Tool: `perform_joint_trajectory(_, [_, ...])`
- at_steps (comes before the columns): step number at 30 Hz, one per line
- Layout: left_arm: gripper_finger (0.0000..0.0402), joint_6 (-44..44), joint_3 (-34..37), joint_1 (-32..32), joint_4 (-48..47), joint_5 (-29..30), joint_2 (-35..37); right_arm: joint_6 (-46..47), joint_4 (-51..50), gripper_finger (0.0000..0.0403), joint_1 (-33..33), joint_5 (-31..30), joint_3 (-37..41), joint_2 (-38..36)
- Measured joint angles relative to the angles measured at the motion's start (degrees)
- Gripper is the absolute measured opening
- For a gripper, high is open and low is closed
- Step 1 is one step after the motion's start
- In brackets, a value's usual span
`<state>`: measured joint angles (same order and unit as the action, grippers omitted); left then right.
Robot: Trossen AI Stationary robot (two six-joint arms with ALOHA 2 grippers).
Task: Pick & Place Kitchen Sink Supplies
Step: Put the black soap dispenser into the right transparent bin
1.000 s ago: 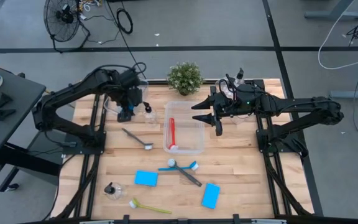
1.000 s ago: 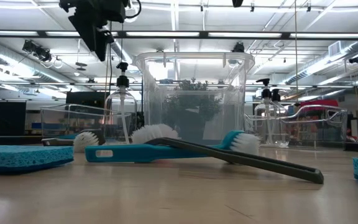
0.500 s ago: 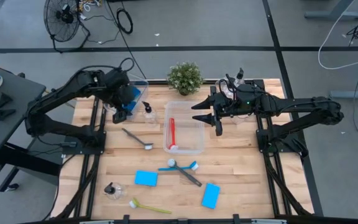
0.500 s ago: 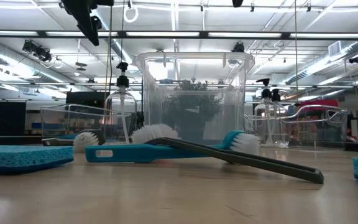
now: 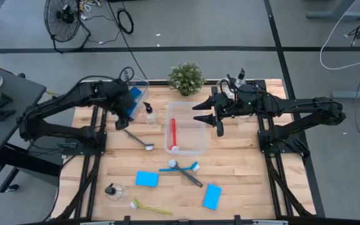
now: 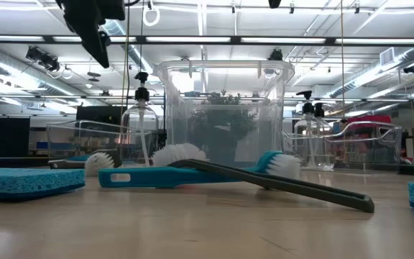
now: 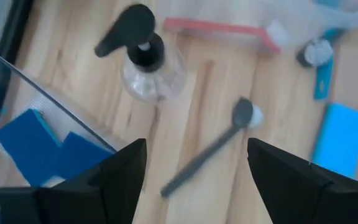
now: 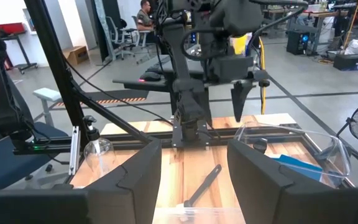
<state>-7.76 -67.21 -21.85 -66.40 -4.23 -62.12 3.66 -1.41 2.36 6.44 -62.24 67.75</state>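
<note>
My left gripper hangs open above the table's far left, tilted down, with nothing between its fingers. Below it lie a grey brush and a clear pump bottle. Beside it stands a clear bin with blue sponges inside. My right gripper stands open and level over the far side of the middle bin, which holds a red brush. A blue brush, two blue sponges, a second bottle and a yellow-green brush lie nearer.
A small potted plant stands at the far edge between the arms. A dark grey brush lies across the blue brush. Bare wood lies at the near right and beside the middle bin's right wall.
My left gripper has moved a little toward the near edge. It has rolled about its own line and stayed open. Nothing on the table has moved.
</note>
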Motion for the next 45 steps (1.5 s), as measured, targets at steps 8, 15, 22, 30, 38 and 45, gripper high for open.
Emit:
perform_joint_trajectory(8, [0.0284,6.5,10.4,0.0,17.2,2.2,5.9,0.0,0.0,0.0185,0.0,0.0,0.0,0.0])
perform_joint_trajectory(15, [0.0284,10.1,20.0,0.0,29.2,4.0,7.7,0.2,0.0,0.0185,0.0,0.0,0.0,0.0])
perform_joint_trajectory(22, [0.0284,10.2,24.9,1.3,36.6,10.7,7.9,0.0,0.0,0.0185,0.0,-3.2,0.0,0.0])
perform_joint_trajectory(30, [0.0284,10.2,28.1,2.3,44.7,12.2,7.9,-1.2,0.0,0.0185,0.0,-3.3,0.0,0.0])
perform_joint_trajectory(38, [0.0284,13.1,32.2,3.9,51.6,12.4,7.9,-1.4,0.0,0.0185,0.0,-4.5,0.0,0.0])
perform_joint_trajectory(45, [0.0284,13.1,33.1,4.5,55.3,15.6,7.7,-1.5,0.0,0.0185,0.0,-4.5,0.0,0.0])
